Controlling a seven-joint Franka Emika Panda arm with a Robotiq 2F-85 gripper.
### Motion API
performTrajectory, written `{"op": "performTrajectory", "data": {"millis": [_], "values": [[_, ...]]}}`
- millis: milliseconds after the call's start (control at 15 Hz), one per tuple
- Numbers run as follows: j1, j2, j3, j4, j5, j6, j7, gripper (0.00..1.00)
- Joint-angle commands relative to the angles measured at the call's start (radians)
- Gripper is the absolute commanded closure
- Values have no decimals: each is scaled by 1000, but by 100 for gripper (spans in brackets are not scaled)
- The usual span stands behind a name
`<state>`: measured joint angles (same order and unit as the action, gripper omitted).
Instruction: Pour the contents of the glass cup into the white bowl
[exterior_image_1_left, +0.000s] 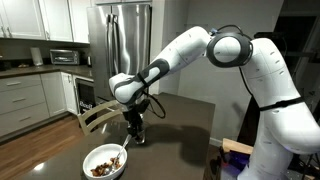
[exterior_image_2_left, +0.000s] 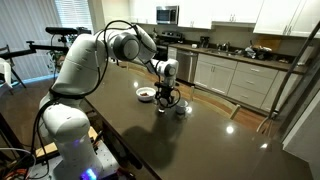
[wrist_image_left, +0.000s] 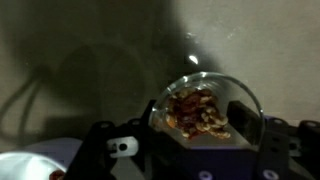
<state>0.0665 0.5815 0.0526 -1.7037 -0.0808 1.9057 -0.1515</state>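
Nearest: white bowl holding brown pieces, at the front of the dark table. Just behind it, gripper down at the tabletop. Wrist view: fingers clenched on either side of the glass cup, mouth up, brown pieces inside. Fridge at back.

No legible text, labels, brands or numbers anywhere.
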Motion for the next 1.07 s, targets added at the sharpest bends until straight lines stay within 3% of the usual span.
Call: {"op": "performTrajectory", "data": {"millis": [0, 600, 667, 867, 1000], "values": [[-14, -86, 4, -124, 23, 45, 27, 30], [-18, -222, -14, -336, 27, 126, 70, 28], [-19, -237, -16, -358, 27, 135, 73, 14], [-18, -273, -19, -408, 29, 143, 76, 0], [-17, -292, -20, -426, 28, 140, 74, 0]]}}
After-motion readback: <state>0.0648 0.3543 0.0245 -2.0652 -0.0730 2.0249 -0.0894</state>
